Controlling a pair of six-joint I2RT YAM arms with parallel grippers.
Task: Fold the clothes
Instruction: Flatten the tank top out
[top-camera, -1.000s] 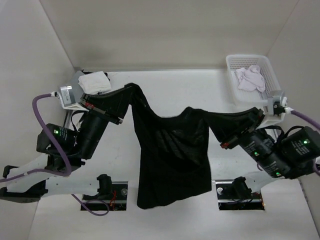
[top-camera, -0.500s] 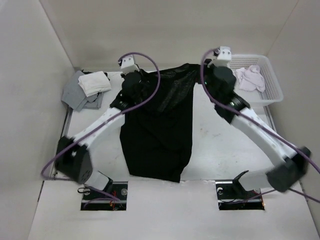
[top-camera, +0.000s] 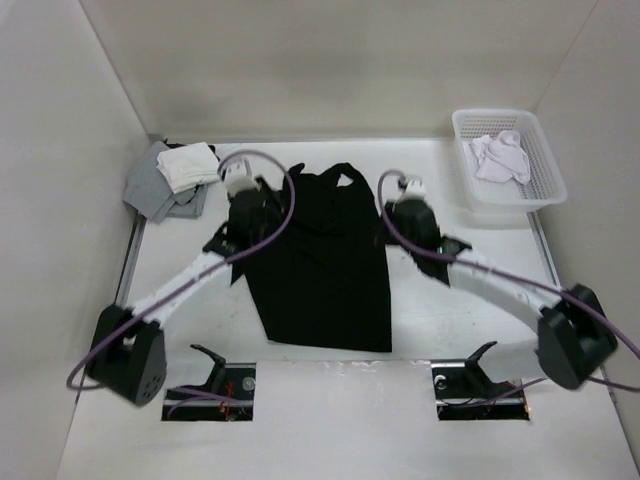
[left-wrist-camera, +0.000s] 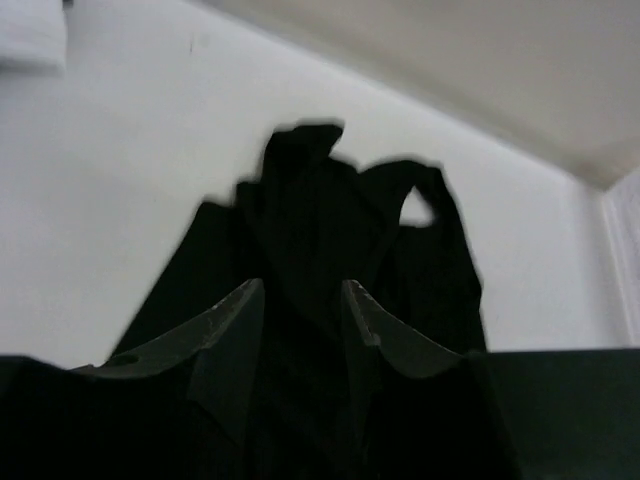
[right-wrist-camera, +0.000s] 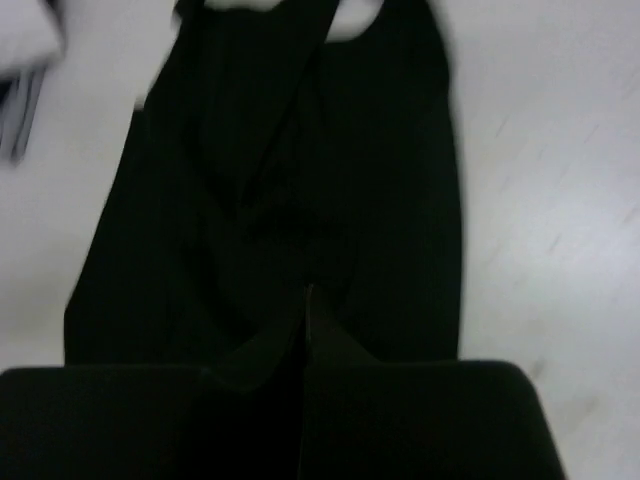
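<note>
White table (top-camera: 450, 300), boxed by pale walls, carries everything. Black garment (top-camera: 325, 270) lies spread flat at its middle, straps toward the far wall, hem toward the bases. Left arm (top-camera: 185, 280) reaches over its left edge, right arm (top-camera: 490, 275) over its right edge. Basket (top-camera: 545, 190) sits at the far right corner, a pale cloth (top-camera: 500, 155) inside. Grey cloth (top-camera: 150, 190) lies far left, a white towel (top-camera: 188, 165) on top. Left gripper (left-wrist-camera: 300, 290) stands spread above the garment; right gripper (right-wrist-camera: 306, 295) is pressed together over it, whether pinching fabric I cannot tell
</note>
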